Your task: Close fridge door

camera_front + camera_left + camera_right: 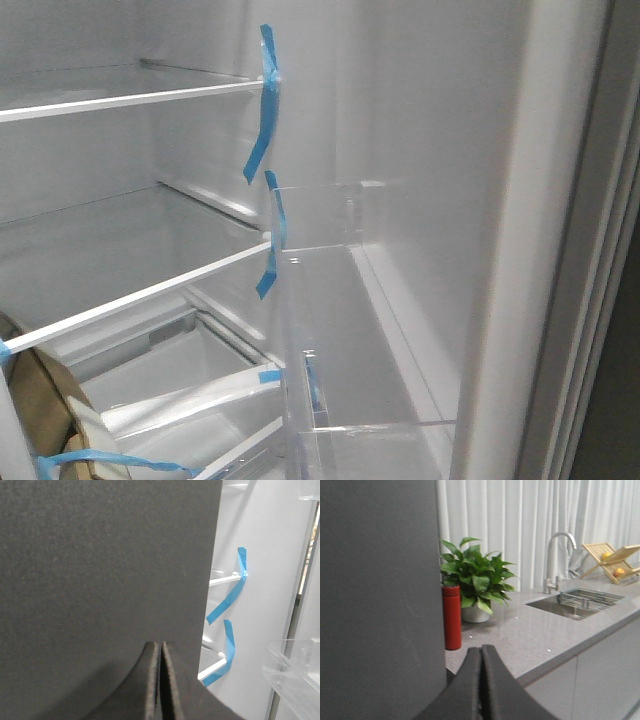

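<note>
The fridge door stands open on the right of the front view. Its white inner lining faces the shelves, with clear plastic bins on it and a pale edge seal. Blue tape strips hang at the shelf ends. No gripper shows in the front view. In the right wrist view a matte dark grey face, apparently the door's outer side, fills the left. My right gripper is shut and empty, close beside it. My left gripper is shut and empty, right in front of a dark grey panel showing no lining.
White fridge shelves and lower drawers lie left of the door. Past the right gripper is a grey countertop with a red bottle, a potted plant, a sink and a wooden rack.
</note>
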Controlling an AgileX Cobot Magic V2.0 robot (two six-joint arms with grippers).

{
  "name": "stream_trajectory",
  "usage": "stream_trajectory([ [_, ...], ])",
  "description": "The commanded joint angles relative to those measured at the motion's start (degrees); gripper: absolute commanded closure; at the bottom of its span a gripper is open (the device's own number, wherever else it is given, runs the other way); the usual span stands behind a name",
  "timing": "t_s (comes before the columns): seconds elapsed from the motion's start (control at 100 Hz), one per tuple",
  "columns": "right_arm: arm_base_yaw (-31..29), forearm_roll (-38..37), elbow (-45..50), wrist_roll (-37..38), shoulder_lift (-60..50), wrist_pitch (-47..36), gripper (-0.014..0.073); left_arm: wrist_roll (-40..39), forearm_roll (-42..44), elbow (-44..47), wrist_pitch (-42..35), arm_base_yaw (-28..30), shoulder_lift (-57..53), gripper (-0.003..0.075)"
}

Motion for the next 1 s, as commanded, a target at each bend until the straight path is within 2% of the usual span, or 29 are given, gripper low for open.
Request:
stream_trajectory([
  [0.0, 1.7, -0.2, -2.8, 0.0, 0.3, -2.8, 0.067, -0.2, -0.1, 1.6, -4.4, -0.5, 1.1, 0.0741],
  [0.99, 21.0, -0.1, -3.8, 0.0, 0.3, -4.0, 0.067, -0.2, -0.1, 1.6, -4.4, -0.5, 1.1, 0.0741],
])
